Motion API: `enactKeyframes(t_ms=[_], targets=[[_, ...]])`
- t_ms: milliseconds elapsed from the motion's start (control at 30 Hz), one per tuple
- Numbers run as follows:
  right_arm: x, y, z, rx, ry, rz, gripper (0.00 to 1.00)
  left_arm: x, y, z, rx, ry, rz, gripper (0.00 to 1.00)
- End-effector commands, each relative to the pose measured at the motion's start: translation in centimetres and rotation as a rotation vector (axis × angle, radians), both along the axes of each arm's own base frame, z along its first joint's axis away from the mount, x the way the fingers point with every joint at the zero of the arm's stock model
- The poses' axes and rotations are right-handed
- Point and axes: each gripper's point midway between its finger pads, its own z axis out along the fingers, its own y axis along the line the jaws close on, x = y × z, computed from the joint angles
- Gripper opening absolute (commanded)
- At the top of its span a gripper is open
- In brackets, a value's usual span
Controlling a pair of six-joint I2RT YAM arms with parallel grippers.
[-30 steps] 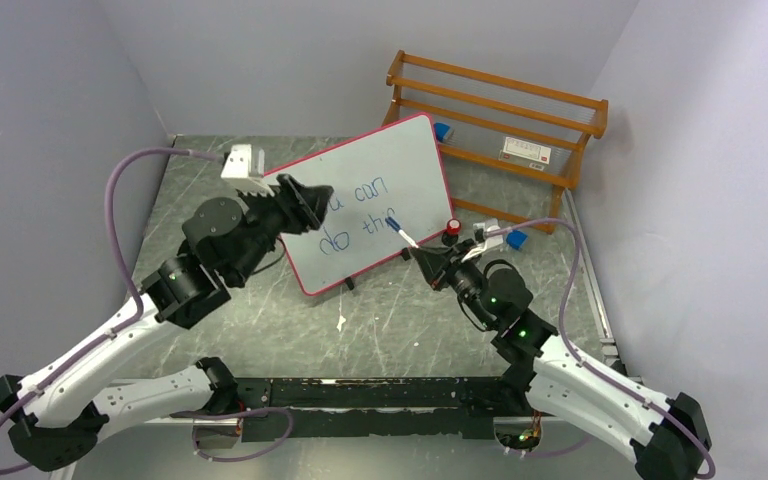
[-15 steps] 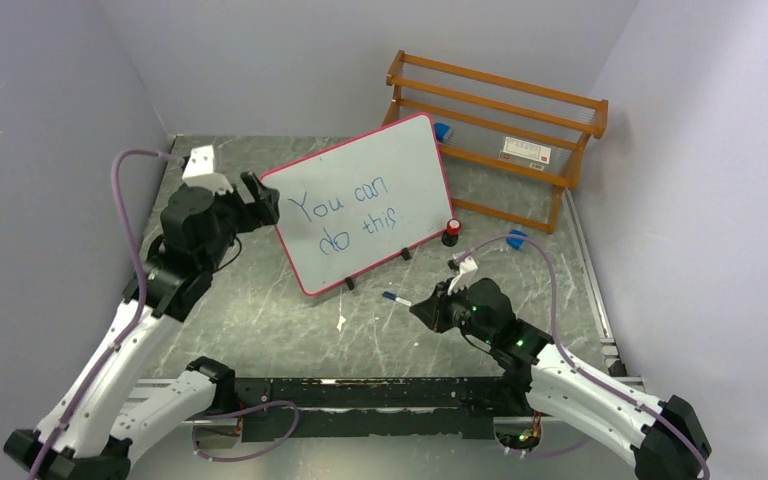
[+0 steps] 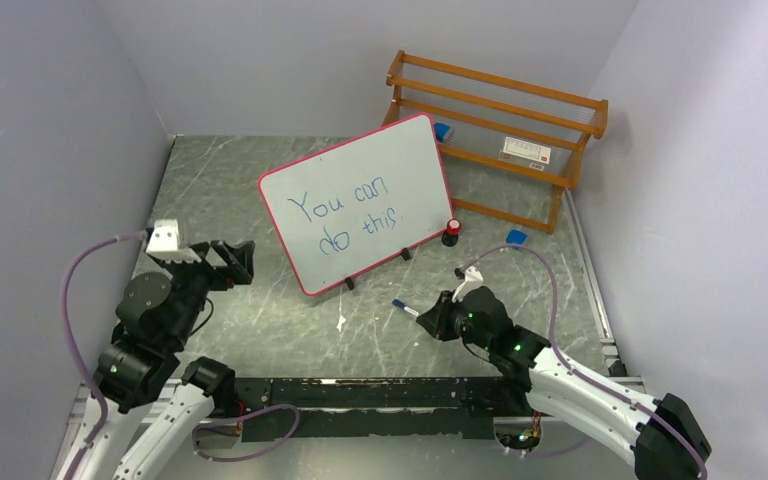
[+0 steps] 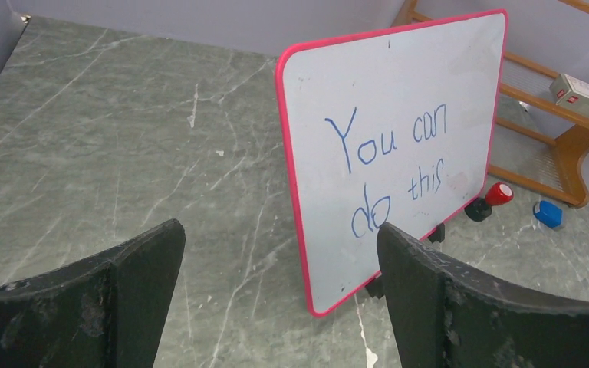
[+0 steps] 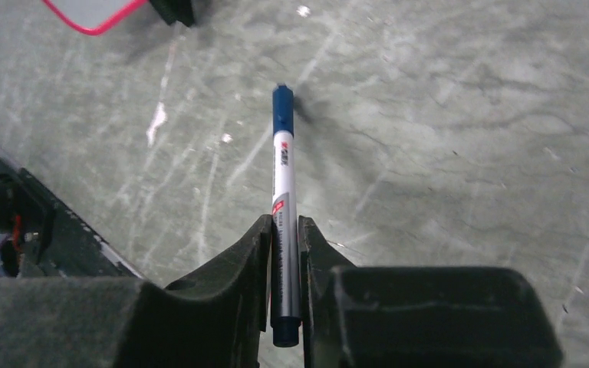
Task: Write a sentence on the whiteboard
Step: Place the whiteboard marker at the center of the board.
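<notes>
The table (image 3: 220,190) looks like grey-green stone veined white, with a dull sheen; the whiteboard (image 3: 410,150), toward 12 o'clock in the top view, has a smooth, faintly glossy white face and a pink-red plastic-looking frame; the rack (image 3: 500,95) at 1 o'clock is orange-brown varnished wood; the left gripper (image 4: 280,264) has matt black jaws, scuffed at the edges; the marker (image 5: 283,176) in the right gripper (image 5: 284,230) is smooth white plastic, blue-capped.

Your top view looks down from 6 o'clock; left wrist, high, shares the whiteboard (image 3: 400,155); right wrist hugs the surface (image 5: 468,115).
</notes>
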Motion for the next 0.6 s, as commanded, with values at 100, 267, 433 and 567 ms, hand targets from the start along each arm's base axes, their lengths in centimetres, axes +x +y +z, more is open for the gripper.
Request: enactKeyframes(t_ms=[100, 267, 433, 567], targets=[[0.2, -1.9, -0.8, -0.017, 0.084, -0.149, 0.38, -2.2, 1.1, -0.7, 0.018, -0.039, -0.006, 0.98], [1.0, -2.5, 1.8, 0.006, 0.037, -0.207, 0.64, -2.5, 0.9, -0.3, 0.011, -0.052, -0.022, 0.98], [3.0, -5.6, 8.3, -0.039, -0.115, -0.346, 0.81, -2.9, 0.8, 0.4, -0.004, -0.072, -0.033, 0.98], [3.9, -8.9, 15.0, -0.109, -0.269, -0.446, 0.88, -3.3, 1.0, 1.5, -0.015, -0.096, -0.031, 0.97]])
